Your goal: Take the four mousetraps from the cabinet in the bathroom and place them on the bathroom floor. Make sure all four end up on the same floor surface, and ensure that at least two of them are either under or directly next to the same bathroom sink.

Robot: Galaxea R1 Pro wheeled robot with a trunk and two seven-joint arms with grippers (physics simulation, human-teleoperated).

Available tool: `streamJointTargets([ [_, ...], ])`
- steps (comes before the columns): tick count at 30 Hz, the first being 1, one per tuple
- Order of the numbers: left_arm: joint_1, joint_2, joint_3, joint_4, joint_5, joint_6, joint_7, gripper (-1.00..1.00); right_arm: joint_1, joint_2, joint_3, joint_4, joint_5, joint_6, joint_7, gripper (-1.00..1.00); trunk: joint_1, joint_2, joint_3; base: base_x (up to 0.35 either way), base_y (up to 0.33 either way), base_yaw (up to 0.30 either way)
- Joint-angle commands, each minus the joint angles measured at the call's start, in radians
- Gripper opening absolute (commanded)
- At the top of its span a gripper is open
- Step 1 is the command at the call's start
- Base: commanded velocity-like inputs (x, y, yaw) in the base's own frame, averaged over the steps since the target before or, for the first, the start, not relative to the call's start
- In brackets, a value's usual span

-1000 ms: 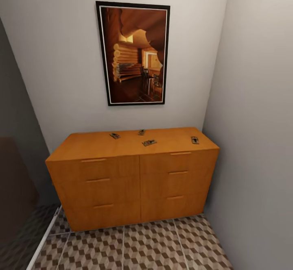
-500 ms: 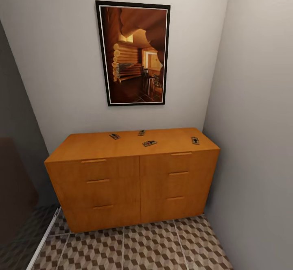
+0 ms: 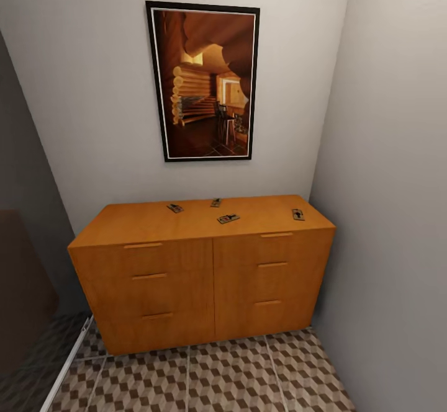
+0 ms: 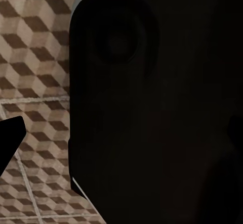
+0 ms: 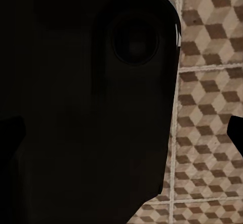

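The orange-brown cabinet (image 3: 205,275) stands against the far wall in the head view, all drawers closed. Several mousetraps lie on its flat top: one at the back left (image 3: 175,208), one at the back middle (image 3: 215,202), one nearer the front (image 3: 228,218), and one at the right end (image 3: 298,214). The cube-patterned bathroom floor (image 3: 230,375) spreads in front of it. My left gripper (image 4: 121,138) and right gripper (image 5: 121,135) hang over floor tiles, with dark fingertips (image 4: 9,139) (image 5: 237,133) far apart at the frame edges and nothing between them. The sink is out of view.
A framed picture (image 3: 203,82) hangs above the cabinet. A grey wall (image 3: 397,213) runs close along the right. A dark shape (image 3: 18,288) and a white floor strip (image 3: 68,362) sit at the left. A black part of my body (image 4: 152,107) (image 5: 86,92) blocks much of both wrist views.
The head view has shifted very slightly, so the camera moved a touch. The cabinet and the mousetraps have stayed where they were.
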Motion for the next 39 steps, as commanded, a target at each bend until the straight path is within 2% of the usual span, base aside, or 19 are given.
streamJointTargets([
  [1, 0.000, 0.000, 0.002, -0.001, 0.005, -0.001, 0.000, 1.00, 0.000, 0.000, -0.001, -0.001, 0.005, -0.002, -0.001, 1.00, 0.000, 0.000, -0.001, 0.000, 0.000, 0.000],
  [3, 0.000, 0.000, 0.002, -0.001, 0.005, -0.001, 0.000, 1.00, 0.000, 0.000, -0.001, -0.001, 0.005, -0.002, -0.001, 1.00, 0.000, 0.000, -0.001, 0.000, 0.000, 0.000],
  [39, 0.000, 0.002, -0.001, -0.001, 0.006, 0.006, -0.001, 1.00, 0.000, 0.000, 0.003, -0.001, 0.009, -0.002, 0.000, 1.00, -0.138, 0.252, 0.112, 0.000, 0.000, 0.000],
])
